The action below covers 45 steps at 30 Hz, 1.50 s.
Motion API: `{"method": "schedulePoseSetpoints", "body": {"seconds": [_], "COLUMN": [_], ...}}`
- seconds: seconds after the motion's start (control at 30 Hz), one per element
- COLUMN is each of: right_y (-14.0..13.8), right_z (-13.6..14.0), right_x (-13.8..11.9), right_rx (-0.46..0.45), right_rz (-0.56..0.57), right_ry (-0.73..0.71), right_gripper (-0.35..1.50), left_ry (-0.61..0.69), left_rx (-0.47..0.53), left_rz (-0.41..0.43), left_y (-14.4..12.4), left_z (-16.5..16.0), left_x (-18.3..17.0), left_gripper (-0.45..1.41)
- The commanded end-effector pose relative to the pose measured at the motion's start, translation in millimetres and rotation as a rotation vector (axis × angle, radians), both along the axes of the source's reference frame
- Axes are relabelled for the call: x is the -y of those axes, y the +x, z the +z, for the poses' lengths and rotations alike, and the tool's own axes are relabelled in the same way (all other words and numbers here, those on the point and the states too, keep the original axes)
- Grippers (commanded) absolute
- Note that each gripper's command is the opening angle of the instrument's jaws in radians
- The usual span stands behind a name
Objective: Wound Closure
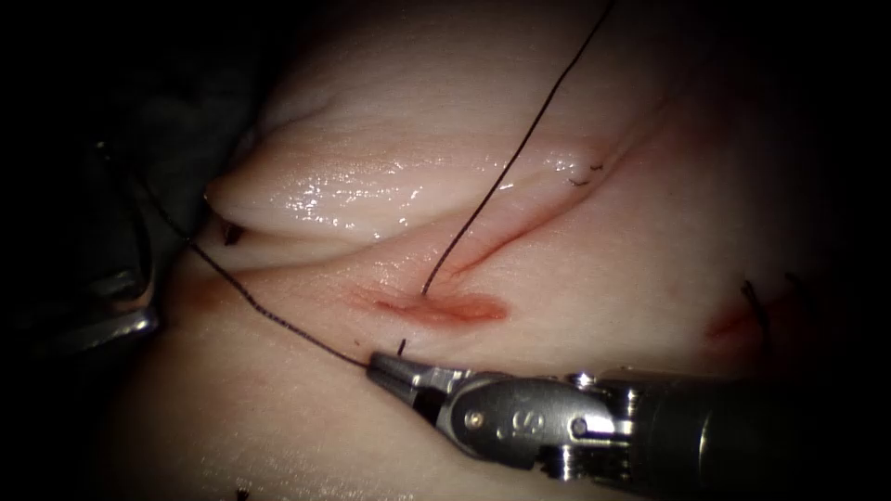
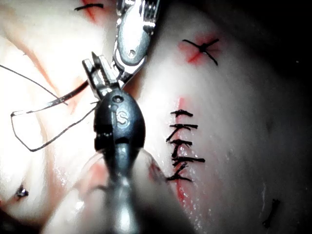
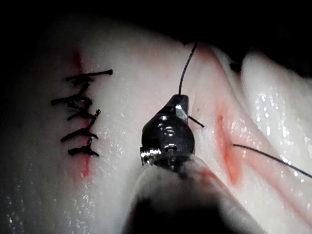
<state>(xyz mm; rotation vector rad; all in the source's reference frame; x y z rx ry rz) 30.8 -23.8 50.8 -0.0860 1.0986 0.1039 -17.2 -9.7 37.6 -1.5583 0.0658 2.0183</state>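
Tissue (image 1: 278, 408): big pale fold on the upper L, open cut (image 1: 520, 232) running diagonally under it, red slit-like patch at its lower L end. A separate stitched cut (image 3: 80, 114) is already closed; wrist cams show it well apart from the work.

R tool (image 1: 385, 366): comes in low from the R, jaws pressed together, pinching the thread (image 1: 269, 315) right at the tip, just L of the red patch. L tool (image 1: 130, 320): far L of the cut, dim. Its wrist cam shows jaws holding the curved needle between them.

Thread: one run goes from the R tip up-L toward the L tool. A second strand leaves the tissue at the red patch and goes up-R out of frame.

Needle: held in the L jaws. The thin curved line beside the L tool is it. Not seen in the tissue.

Risks, imo:
- Tip-only pinch → thread slips out under tension.
- Hard pull → thread saws into the tissue at the exit pt, which looks soft and wet.
- Thread run passes close to the L jaws → snag.
- Hard clamp → thread frays.
- Needle exposed in the L jaws → stray stick or tangle.
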Motion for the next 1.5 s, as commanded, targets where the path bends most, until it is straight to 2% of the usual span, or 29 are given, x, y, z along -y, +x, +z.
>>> {"method": "schedulePoseSetpoints", "body": {"seconds": [0.03,0.17,0.37,0.43,0.53,0.57,0.6,0.63,0.67,0.73,0.77,0.8,0.83,0.9,0.93,1.07,1.17,1.2,1.37,1.5], "right_y": [1.1,1.8,3.8,5.1,5.5,5.8,5.7,5.5,5.2,4.4,4.4,3.4,2.2,1.2,0.7,-0.5,-0.6,-0.6,0.3,0.5], "right_z": [-1.0,-4.7,-8.2,-9.1,-9.2,-8.9,-8.7,-8.5,-8.4,-8.3,-8.3,-8.3,-8.5,-8.7,-8.8,-8.7,-6.4,-6.4,-0.2,1.7], "right_x": [1.9,5.2,8.6,9.4,9.3,8.6,8.1,7.6,7.1,6.4,6.4,5.7,4.9,4.3,4.1,3.0,1.4,1.4,-0.4,-0.5], "right_rx": [-0.006,-0.055,-0.137,-0.165,-0.174,-0.176,-0.177,-0.175,-0.169,-0.156,-0.156,-0.157,-0.161,-0.161,-0.15,-0.112,-0.039,-0.039,0.085,0.123], "right_rz": [-0.012,-0.05,-0.104,-0.132,-0.136,-0.118,-0.102,-0.076,-0.051,-0.011,-0.011,0.003,0.006,0.014,0.024,0.058,0.078,0.078,0.056,0.045], "right_ry": [0.002,0.037,0.103,0.105,0.105,0.105,0.101,0.096,0.09,0.085,0.085,0.076,0.065,0.045,0.033,-0.024,-0.103,-0.103,-0.186,-0.206], "right_gripper": [-0.35,-0.35,-0.35,-0.35,-0.35,0.47,0.78,1.05,1.2,1.35,1.35,1.4,1.4,1.4,1.4,1.38,1.38,1.38,1.28,1.23], "left_ry": [-0.004,-0.03,-0.041,-0.042,-0.042,-0.042,-0.04,-0.037,-0.05,-0.075,-0.075,-0.098,-0.158,-0.198,-0.199,-0.211,-0.218,-0.218,-0.227,-0.237], "left_rx": [0.009,0.014,0.014,0.013,0.014,0.016,0.012,0.0,-0.02,-0.085,-0.085,-0.137,-0.254,-0.397,-0.415,-0.421,-0.425,-0.425,-0.418,-0.404], "left_rz": [0.004,0.008,0.008,0.008,0.009,0.011,0.009,0.001,-0.006,-0.025,-0.025,-0.035,-0.046,-0.074,-0.079,-0.084,-0.092,-0.092,-0.095,-0.085], "left_y": [-0.7,-1.4,-1.5,-1.4,-1.2,-1.0,-0.8,-0.5,-0.2,0.7,0.7,1.7,2.8,3.9,4.3,5.3,5.2,5.2,4.2,4.0], "left_z": [0.8,2.0,2.2,2.2,2.2,2.3,2.3,2.4,2.5,2.9,2.9,3.4,3.9,4.6,4.9,5.9,7.2,7.2,7.8,8.0], "left_x": [0.8,2.1,3.1,3.3,3.3,3.2,3.1,2.9,2.7,2.3,2.3,1.9,1.4,0.8,0.6,-0.1,-0.3,-0.3,0.0,0.1], "left_gripper": [-0.45,-0.45,-0.45,-0.45,-0.45,-0.45,-0.45,-0.45,-0.45,-0.45,-0.45,-0.45,-0.45,-0.45,-0.45,-0.45,-0.45,-0.45,-0.45,-0.45]}}
